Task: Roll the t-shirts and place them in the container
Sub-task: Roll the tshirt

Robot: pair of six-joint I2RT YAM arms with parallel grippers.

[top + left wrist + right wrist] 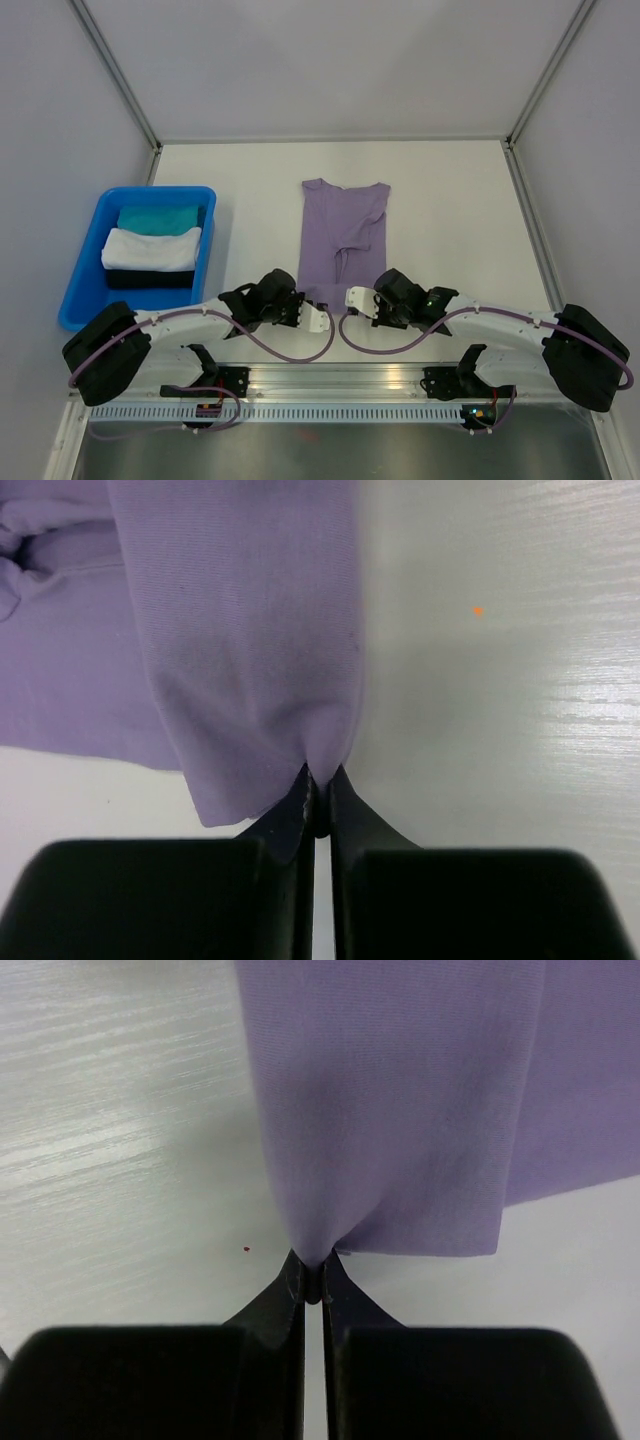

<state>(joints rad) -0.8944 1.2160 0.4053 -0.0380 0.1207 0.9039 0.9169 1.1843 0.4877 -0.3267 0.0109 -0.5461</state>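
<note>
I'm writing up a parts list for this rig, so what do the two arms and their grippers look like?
The left arm and right arm have white links between bulky black joint housings, with a purple cable looping loosely along each. In the wrist views, the left gripper and right gripper show black fingers tapering from blocky bases to thin tips. No markings are legible.

This is a robotics lab test cell rather than a lived-in room. A bare white desk (450, 200) is boxed in by plain pale panels (330, 60) set in aluminium posts (118, 72). Along the bottom of the frame, an aluminium rail (340, 380) carries two white robot arms (190, 322) trailing purple cables (300, 352). A blue plastic bin (80, 290) sits at the left.
</note>
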